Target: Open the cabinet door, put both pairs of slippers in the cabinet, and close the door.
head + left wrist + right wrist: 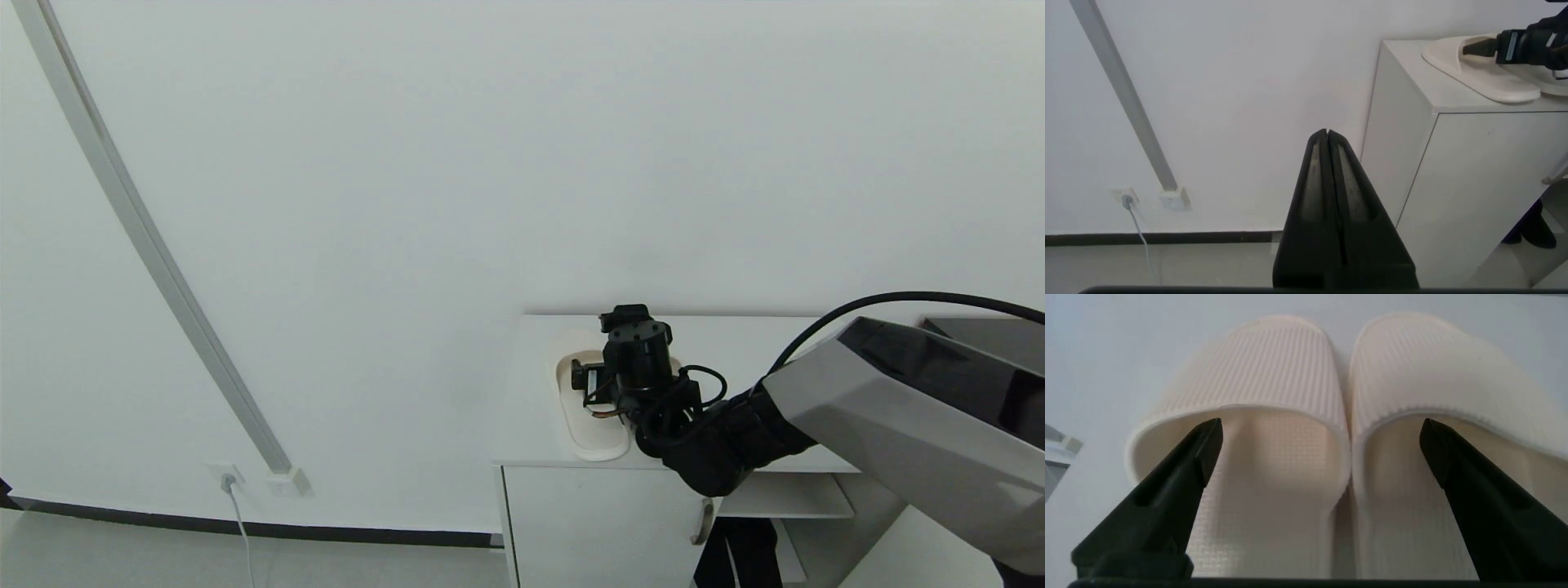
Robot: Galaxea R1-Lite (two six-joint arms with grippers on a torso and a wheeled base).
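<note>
- Slippers (1282, 392), a cream pair lying side by side, sit just under my right fingers (1167, 498), which are spread wide, one tip at each slipper's opening.
- I judge them light, soft foam, a little springy. Pinching the two inner strap edges together where they meet looks to me the surest hold.
- They rest on top of the cabinet (588, 523), near its left edge.
- My left fingers (1315, 204) are pressed together, empty, low and well left of the cabinet.
</note>
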